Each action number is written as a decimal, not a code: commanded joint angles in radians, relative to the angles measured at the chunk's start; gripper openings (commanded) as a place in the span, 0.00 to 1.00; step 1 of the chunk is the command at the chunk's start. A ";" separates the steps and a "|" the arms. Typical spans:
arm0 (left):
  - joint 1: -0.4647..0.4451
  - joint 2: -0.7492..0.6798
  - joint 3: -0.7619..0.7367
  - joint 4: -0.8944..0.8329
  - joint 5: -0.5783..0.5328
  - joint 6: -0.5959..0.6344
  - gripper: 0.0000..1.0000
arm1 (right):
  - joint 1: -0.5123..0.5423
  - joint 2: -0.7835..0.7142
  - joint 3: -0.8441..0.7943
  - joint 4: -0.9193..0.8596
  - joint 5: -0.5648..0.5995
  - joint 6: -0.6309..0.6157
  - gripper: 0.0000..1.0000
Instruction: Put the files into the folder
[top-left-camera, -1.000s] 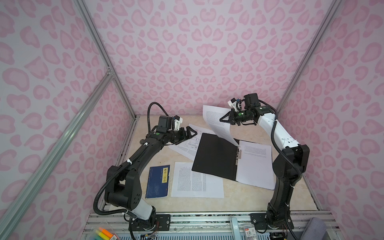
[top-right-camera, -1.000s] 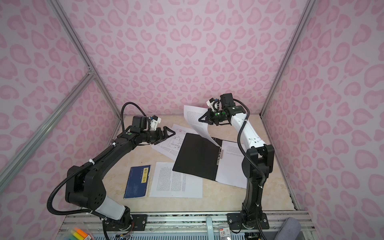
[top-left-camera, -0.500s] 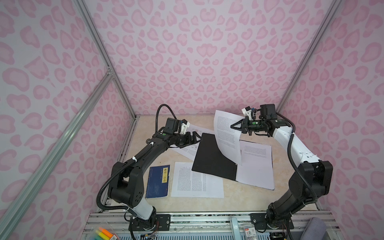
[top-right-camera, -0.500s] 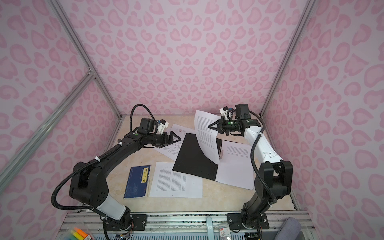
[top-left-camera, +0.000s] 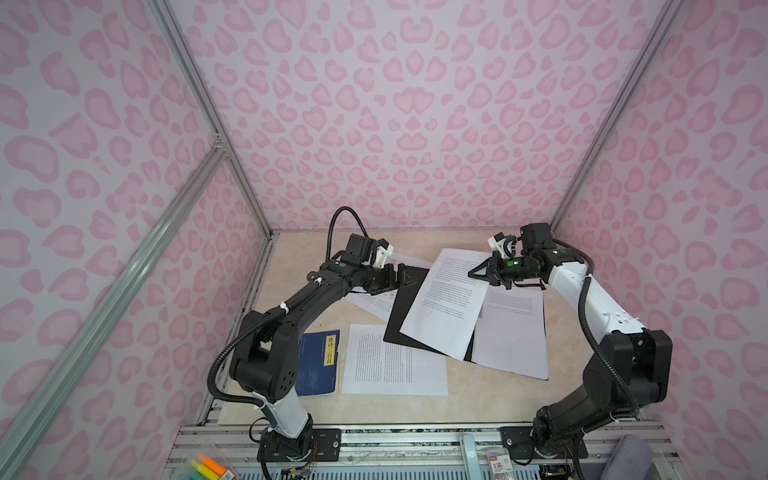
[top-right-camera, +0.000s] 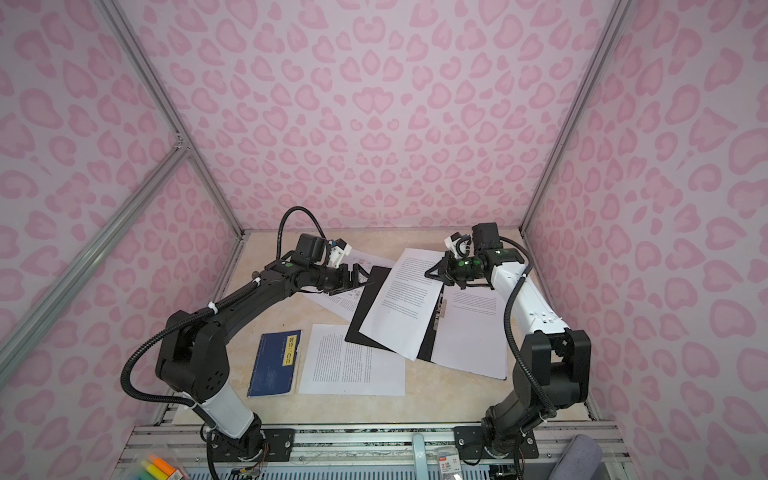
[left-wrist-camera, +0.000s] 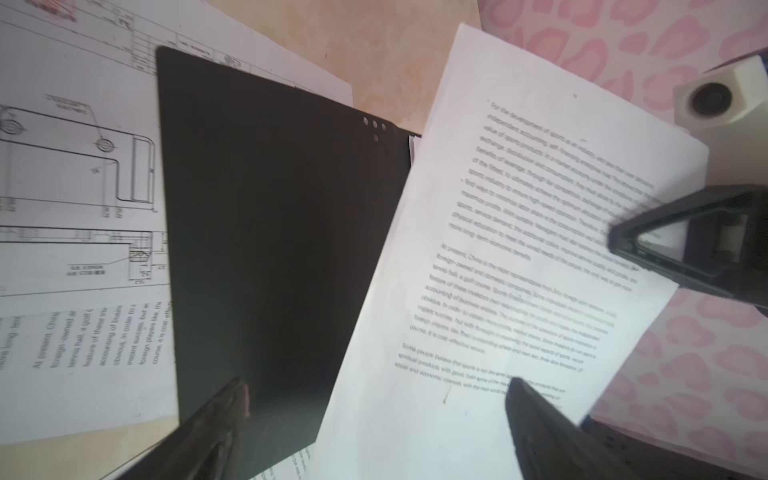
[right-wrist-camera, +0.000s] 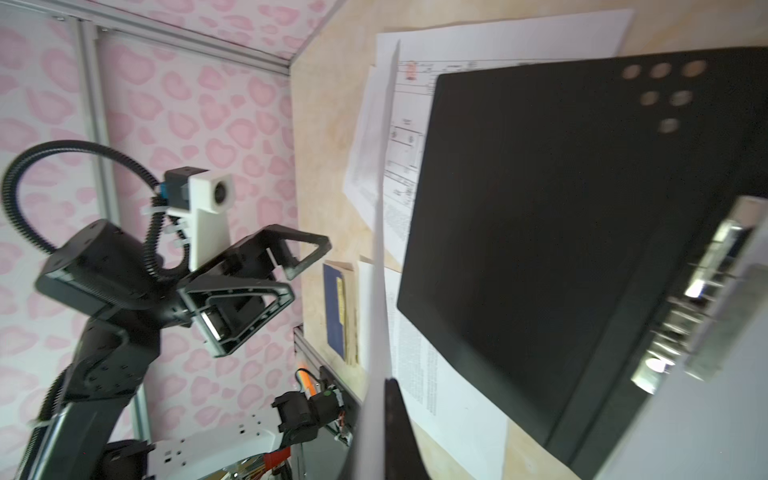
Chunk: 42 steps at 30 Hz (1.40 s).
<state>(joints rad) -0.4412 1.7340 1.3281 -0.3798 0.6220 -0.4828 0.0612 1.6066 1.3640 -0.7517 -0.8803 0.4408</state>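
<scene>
The folder (top-left-camera: 405, 299) (top-right-camera: 365, 316) lies open on the table, black inside up. One of the files (top-left-camera: 513, 332) covers its right half. My right gripper (top-left-camera: 471, 274) (top-right-camera: 428, 274) (right-wrist-camera: 382, 386) is shut on the far edge of a printed sheet (top-left-camera: 444, 307) (left-wrist-camera: 498, 270) that slopes down across the folder's middle. My left gripper (top-left-camera: 410, 276) (left-wrist-camera: 376, 386) hovers open over the folder's far left corner, with nothing between its fingers. Another text sheet (top-left-camera: 392, 361) lies in front of the folder, and a sheet with line drawings (left-wrist-camera: 75, 166) lies partly under its left side.
A dark blue book (top-left-camera: 318, 361) with a yellow label lies front left, next to the left arm's base. The folder's metal fastener (right-wrist-camera: 698, 291) runs along its spine. Pink patterned walls close in the table on three sides. Markers (top-left-camera: 208, 467) sit below the front rail.
My right gripper has come nearer and lower with the sheet, which went from hanging steeply to slanting over the folder. The left gripper has shifted right, toward the folder's corner.
</scene>
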 joint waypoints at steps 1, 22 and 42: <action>-0.050 0.041 0.011 -0.031 0.014 0.027 0.98 | -0.024 0.031 -0.016 -0.099 0.131 -0.148 0.00; -0.225 0.339 0.142 0.023 0.170 -0.017 0.98 | -0.086 0.316 0.181 -0.146 0.206 -0.284 0.00; -0.241 0.484 0.134 0.047 0.111 -0.130 0.98 | -0.159 0.189 -0.225 0.413 -0.001 0.080 0.44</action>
<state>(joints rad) -0.6807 2.1895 1.4853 -0.2897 0.8429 -0.5850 -0.0814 1.8378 1.2335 -0.5999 -0.7921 0.3420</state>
